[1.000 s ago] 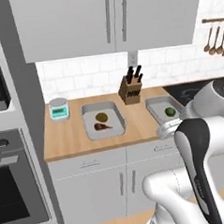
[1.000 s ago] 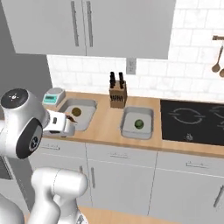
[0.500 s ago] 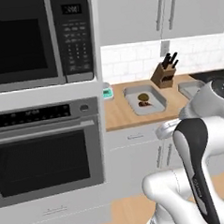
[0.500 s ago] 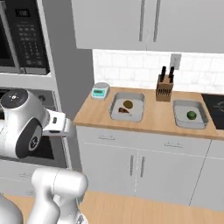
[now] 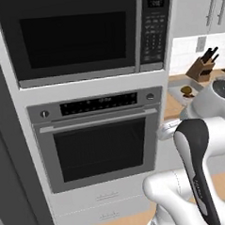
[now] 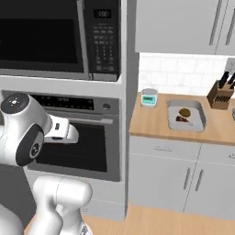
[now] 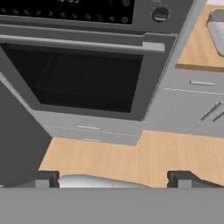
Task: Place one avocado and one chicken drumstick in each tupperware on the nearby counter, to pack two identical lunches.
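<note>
One tupperware (image 6: pixel 198 123) lies on the counter (image 6: pixel 151 121), just right of the oven tower. In it rest an olive-brown avocado (image 6: pixel 185 112) and a dark reddish chicken drumstick (image 6: pixel 183 120). The same tupperware (image 5: pixel 174 88) sits at the right edge of the left base view, with the avocado (image 5: pixel 185 89) inside. My gripper (image 7: pixel 114 179) is open and empty, its fingertips (image 7: pixel 46 178) far apart. It hangs in front of the oven door, well left of the counter, and looks down at the floor. A corner of the tupperware (image 7: pixel 216 28) shows at the hand view's top right.
A built-in oven (image 6: pixel 87 142) with a microwave (image 6: pixel 59 39) above it stands in a tall unit left of the counter. A white scale (image 6: pixel 149 97) and a knife block (image 6: pixel 220 94) stand at the counter's back. Wooden floor (image 7: pixel 131 153) lies below.
The whole picture has shifted: the base has moved left, so the counter and tupperware now lie far right and the oven and microwave face me. The gripper stays open.
</note>
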